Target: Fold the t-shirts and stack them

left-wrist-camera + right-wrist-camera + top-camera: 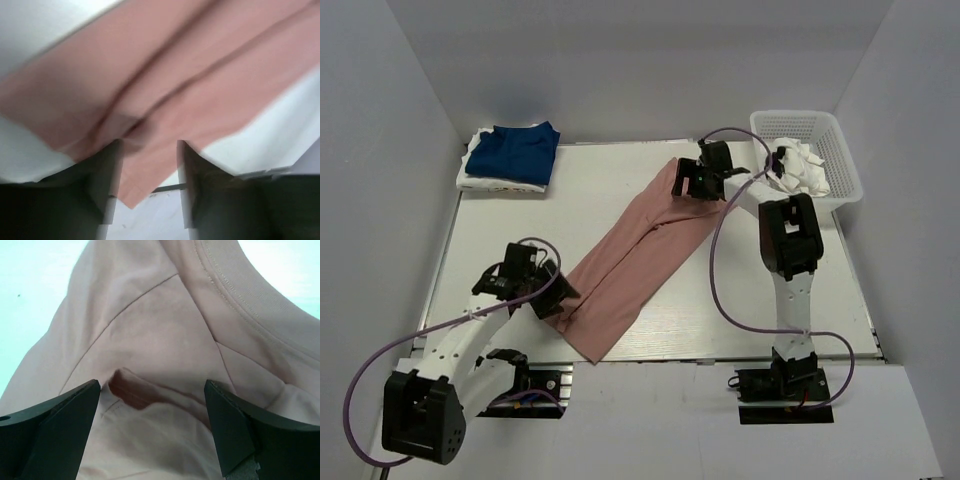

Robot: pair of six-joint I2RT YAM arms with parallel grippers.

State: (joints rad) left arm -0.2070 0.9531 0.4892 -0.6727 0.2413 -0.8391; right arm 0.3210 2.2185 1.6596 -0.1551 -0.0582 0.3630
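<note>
Currently mid-fold: dusty-pink t-shirt (635,255) lies in a long diagonal strip on the tabletop (520,225). My right tool (152,390) gapes wide over the collar (250,295), left tool (148,150) half open astride the hem (135,192), both empty. Next, likely: pinch both ends, fold crosswise.
</note>
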